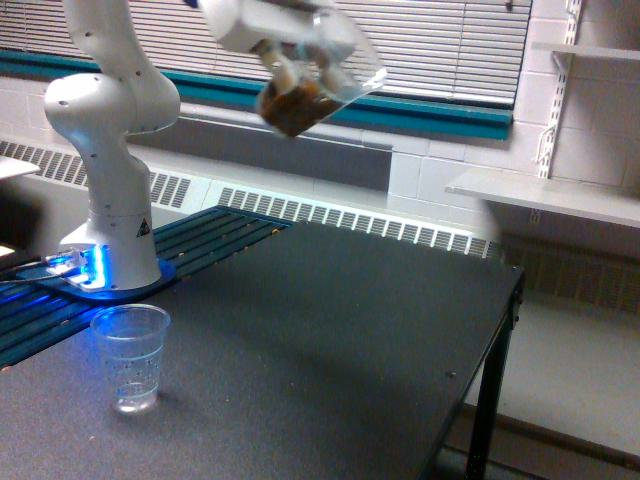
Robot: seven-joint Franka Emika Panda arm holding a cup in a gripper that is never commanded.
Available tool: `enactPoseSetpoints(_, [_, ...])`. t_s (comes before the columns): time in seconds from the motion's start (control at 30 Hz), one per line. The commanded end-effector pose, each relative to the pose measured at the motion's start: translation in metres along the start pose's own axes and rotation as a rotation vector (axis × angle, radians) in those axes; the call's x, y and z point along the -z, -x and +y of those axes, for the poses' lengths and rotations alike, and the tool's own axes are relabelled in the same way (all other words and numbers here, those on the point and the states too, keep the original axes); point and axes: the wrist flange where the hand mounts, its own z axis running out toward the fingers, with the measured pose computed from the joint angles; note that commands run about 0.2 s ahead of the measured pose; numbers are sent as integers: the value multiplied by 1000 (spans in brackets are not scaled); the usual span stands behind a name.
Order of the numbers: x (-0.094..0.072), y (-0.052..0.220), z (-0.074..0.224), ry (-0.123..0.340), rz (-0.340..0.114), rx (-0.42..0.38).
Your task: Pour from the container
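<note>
Dark speckled counter (pixel 340 330); white block wall (pixel 440 180); window blinds (pixel 440 45) above teal sill (pixel 420 112); radiator grille (pixel 350 220); white shelves (pixel 545 195).

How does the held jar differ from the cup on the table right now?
The container is in the air, gripped by the gripper and tilted on its side; the plastic cup stands upright on the table. The container holds brown pieces bunched at one end; the cup looks empty. The container sits high near the blinds, the cup low at the exterior view's left by the arm's base. Both are clear.
</note>
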Motion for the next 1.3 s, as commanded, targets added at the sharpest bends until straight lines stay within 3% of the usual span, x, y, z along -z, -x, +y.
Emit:
enactPoseSetpoints(0.03, [11,2,36,8,27,46])
enactPoseSetpoints(0.53, [15,54,123,89,-29,63])
enactPoseSetpoints(1.3, [17,115,191,185,-102,169])
